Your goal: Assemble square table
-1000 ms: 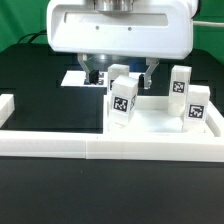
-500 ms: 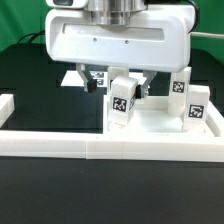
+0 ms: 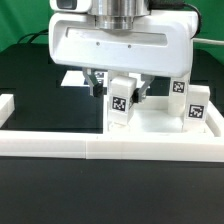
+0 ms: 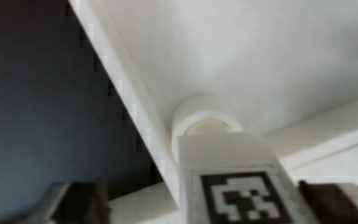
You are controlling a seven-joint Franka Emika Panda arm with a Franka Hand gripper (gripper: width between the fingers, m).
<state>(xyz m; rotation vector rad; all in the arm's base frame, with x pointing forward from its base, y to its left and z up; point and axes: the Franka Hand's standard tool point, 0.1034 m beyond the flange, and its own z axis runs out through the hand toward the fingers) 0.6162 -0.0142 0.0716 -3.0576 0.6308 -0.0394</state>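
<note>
The white square slab (image 3: 150, 118) lies flat at the exterior view's right. A tagged white leg block (image 3: 121, 100) stands upright on its near left corner. Two more leg blocks (image 3: 180, 84) (image 3: 197, 108) stand at the right. My gripper (image 3: 121, 88) is low over the slab, open, with a finger on each side of the first leg's upper part. In the wrist view the leg (image 4: 242, 185) stands between the dark fingers (image 4: 78, 203), with a gap on at least one side. The slab (image 4: 247, 60) lies beneath. The gripper (image 4: 211, 205) holds nothing.
Long white border bars (image 3: 110, 148) run along the front, with a short bar (image 3: 5, 103) at the left. A flat white sheet (image 3: 72, 78) lies behind the gripper on the black table. The arm's big white housing (image 3: 120, 40) hides the area behind.
The gripper has come down, so its fingers now straddle the standing leg block. That block has shifted slightly left; the other leg blocks and the slab have not moved.
</note>
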